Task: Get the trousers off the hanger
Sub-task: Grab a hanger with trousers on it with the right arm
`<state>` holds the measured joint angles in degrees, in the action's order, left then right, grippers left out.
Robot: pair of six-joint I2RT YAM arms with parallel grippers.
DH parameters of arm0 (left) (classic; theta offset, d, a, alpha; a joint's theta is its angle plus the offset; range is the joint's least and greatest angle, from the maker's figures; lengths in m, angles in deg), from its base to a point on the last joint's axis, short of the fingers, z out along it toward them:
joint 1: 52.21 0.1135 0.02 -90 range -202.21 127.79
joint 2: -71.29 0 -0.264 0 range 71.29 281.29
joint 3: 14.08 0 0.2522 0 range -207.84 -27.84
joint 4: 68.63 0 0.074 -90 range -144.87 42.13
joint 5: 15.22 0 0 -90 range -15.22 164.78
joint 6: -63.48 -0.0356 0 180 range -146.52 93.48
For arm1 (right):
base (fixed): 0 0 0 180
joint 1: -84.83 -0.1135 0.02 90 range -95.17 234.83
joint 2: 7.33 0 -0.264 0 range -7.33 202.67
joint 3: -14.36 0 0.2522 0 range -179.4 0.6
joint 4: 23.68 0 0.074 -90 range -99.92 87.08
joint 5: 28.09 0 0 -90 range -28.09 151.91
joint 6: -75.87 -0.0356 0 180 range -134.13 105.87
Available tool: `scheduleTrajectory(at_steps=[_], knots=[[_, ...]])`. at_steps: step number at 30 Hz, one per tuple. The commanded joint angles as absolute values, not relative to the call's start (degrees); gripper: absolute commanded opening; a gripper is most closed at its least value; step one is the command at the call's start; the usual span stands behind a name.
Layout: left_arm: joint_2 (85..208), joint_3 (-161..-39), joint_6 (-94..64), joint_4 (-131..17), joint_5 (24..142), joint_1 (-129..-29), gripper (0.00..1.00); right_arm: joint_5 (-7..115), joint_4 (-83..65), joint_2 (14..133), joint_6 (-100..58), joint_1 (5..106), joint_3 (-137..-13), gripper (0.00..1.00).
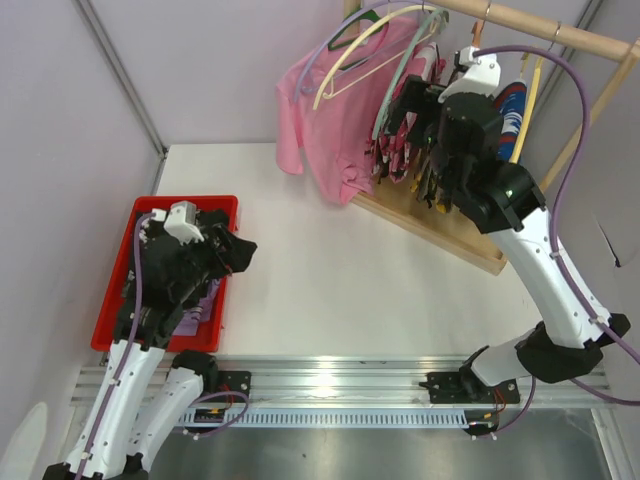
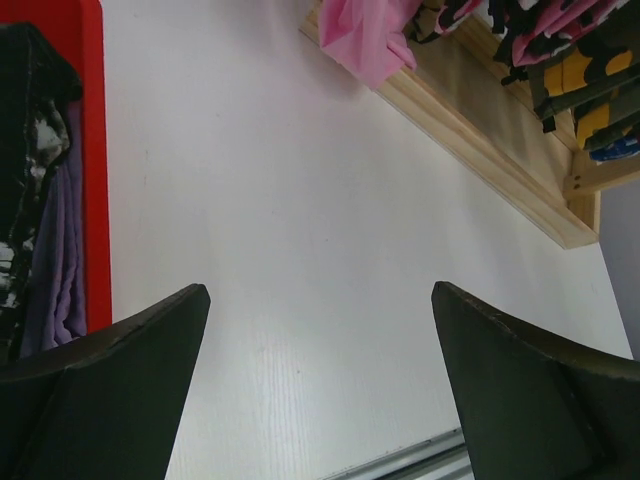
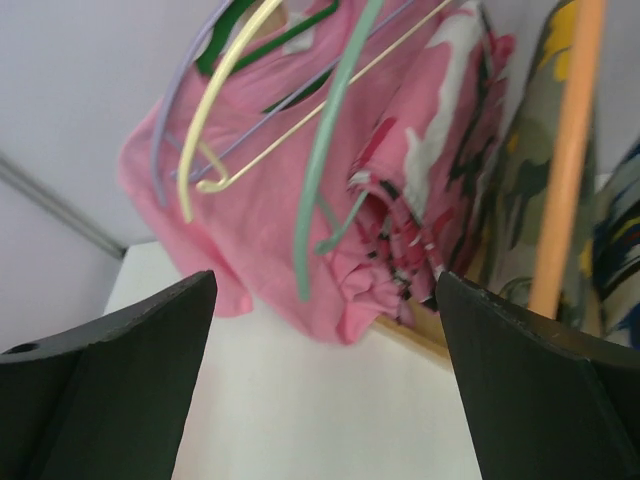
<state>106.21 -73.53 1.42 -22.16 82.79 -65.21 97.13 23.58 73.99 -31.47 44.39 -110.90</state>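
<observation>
Top external view: left gripper [image 2: 320, 290] hangs wide open and empty at the red tray [image 1: 115, 290]; right gripper [image 3: 325, 278], jaws fully apart, grips nothing, facing the trousers [image 3: 425, 200] hanging from the rail [image 1: 560, 35].

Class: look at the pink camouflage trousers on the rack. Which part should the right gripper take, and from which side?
Probably the bunched lower edge of the pink camouflage trousers, where the cloth hangs free below the hangers. Come from below and in front, the side facing the right gripper, whose jaws are wide open. The olive pair and orange hanger crowd its other side.
</observation>
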Motion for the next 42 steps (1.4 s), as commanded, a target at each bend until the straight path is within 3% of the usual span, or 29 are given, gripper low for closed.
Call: scheduleTrajectory(at_steps=[1,9,14,29,42], knots=[[104.3,-73.2,0.5,-25.6,77.7,-65.0,1.00,96.8,28.5,76.6,-27.8,48.3,-117.1,1.00],[105.3,-72.3,-2.1,-23.8,75.5,-65.0,1.00,97.8,30.4,87.4,-24.9,52.2,-130.7,0.99],[106.0,-71.4,-3.1,-23.1,75.1,-65.0,0.99,105.8,30.6,93.6,-23.8,52.2,-136.8,0.99],[104.6,-70.2,-5.3,-24.6,74.3,-65.0,1.00,118.9,16.5,102.0,-14.4,47.7,-140.0,0.94],[101.6,-68.3,-5.1,-24.5,74.1,-65.0,0.99,117.3,12.0,108.1,-14.4,48.3,-144.1,0.89]])
